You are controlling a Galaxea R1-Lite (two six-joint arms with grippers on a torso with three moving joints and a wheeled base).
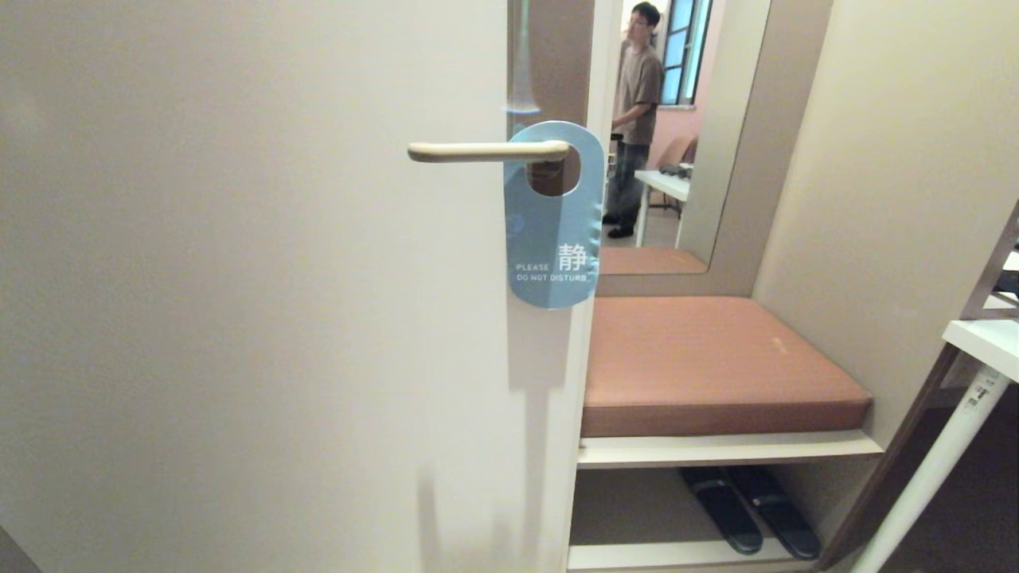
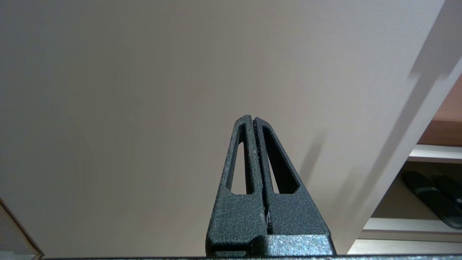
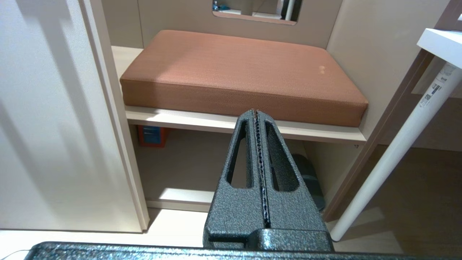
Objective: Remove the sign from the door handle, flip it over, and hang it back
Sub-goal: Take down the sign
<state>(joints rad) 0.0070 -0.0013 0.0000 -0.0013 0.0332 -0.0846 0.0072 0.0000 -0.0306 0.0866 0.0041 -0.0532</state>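
The sign [image 1: 551, 239] hangs from the door handle [image 1: 486, 150], blue side out, with white DO NOT DISTURB lettering near its lower end. The cream lever passes through the sign's oval hole, close to the door's right edge. Neither arm shows in the head view. My left gripper [image 2: 252, 118] is shut and empty, pointing at the plain lower face of the cream door [image 2: 144, 108]. My right gripper [image 3: 255, 112] is also shut with nothing in it, low down, facing the bench beside the door.
Right of the door is a brown cushioned bench [image 1: 708, 362] with dark slippers [image 1: 748, 509] on the shelf beneath. A mirror [image 1: 677, 135] above it shows a person standing. A white table with a slanted leg [image 1: 939, 461] stands at far right.
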